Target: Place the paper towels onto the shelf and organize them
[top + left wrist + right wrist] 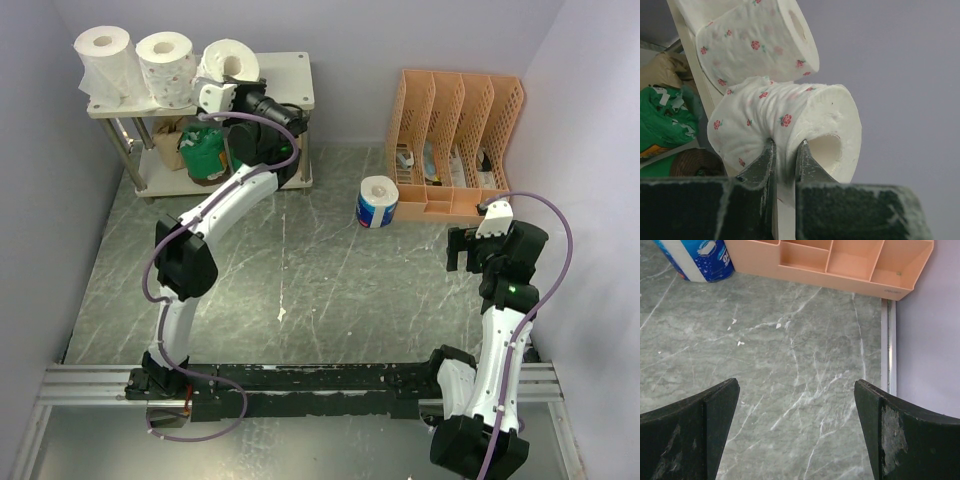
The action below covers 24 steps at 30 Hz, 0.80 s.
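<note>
Roll with small red flowers [785, 120] was pinched in the left claw [784, 152]. One finger [762, 165] was outside and the other in the hole, so the jaws stood narrow w/ only the soft paper wall between. It was over the top board of the shelf [290, 75], approx. mid-length, squashed and a bit tilted, just beside a second flowered roll [165, 65]. A plain white roll [103, 55] stood at the left end. I could not tell if it rested on the board.

To do this step well, I think the claw should set it upright, touching its neighbour, bottom flat, and only then open. Such a grip can drag the roll, so pull out straight & slow.

The right claw [797, 390] was wide and held nothing, over the table [790, 355] near its right edge. A blue-printed roll [377, 202] stood on the table at the front-left corner of the orange organizer [455, 110], not shelved yet.

Writing: the blue wrap and the green pack [205, 150] on the lower board had print, but none was readable.
</note>
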### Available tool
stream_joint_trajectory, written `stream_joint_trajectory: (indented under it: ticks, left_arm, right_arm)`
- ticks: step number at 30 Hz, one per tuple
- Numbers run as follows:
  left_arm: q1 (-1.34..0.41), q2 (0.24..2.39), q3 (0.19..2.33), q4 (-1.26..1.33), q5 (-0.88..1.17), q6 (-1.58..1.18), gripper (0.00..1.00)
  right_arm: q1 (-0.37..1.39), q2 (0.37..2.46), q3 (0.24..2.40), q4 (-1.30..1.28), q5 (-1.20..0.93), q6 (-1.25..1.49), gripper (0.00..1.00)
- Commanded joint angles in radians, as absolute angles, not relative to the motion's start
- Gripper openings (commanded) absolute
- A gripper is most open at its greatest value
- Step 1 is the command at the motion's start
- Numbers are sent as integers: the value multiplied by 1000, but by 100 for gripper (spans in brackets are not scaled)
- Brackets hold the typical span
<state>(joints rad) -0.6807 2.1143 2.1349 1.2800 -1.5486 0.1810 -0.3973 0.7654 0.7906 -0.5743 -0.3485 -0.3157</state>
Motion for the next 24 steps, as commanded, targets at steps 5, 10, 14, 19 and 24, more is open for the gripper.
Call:
stream_joint_trajectory:
  ticks: [5,10,14,19,24]
  left_arm:
    - [-668,2097,2146,1207,-1490,2,7]
    - [-648,2089,2151,1068,-1437,-141,16]
    - [-619,2085,2195,771,-1372,-353,34]
    - [-580,2064,2204,550,-1294,-552,69]
    - [-576,2026,2171,534,-1241,-568,100]
  right_arm:
    - [-397,772,779,-569,-344,-324,100]
    - [-397,776,778,-568,-342,-322,100]
    - [-397,772,778,-562,-328,-315,100]
    - [-397,767,778,-561,-323,-314,100]
    - [-397,768,779,-563,-322,-314,100]
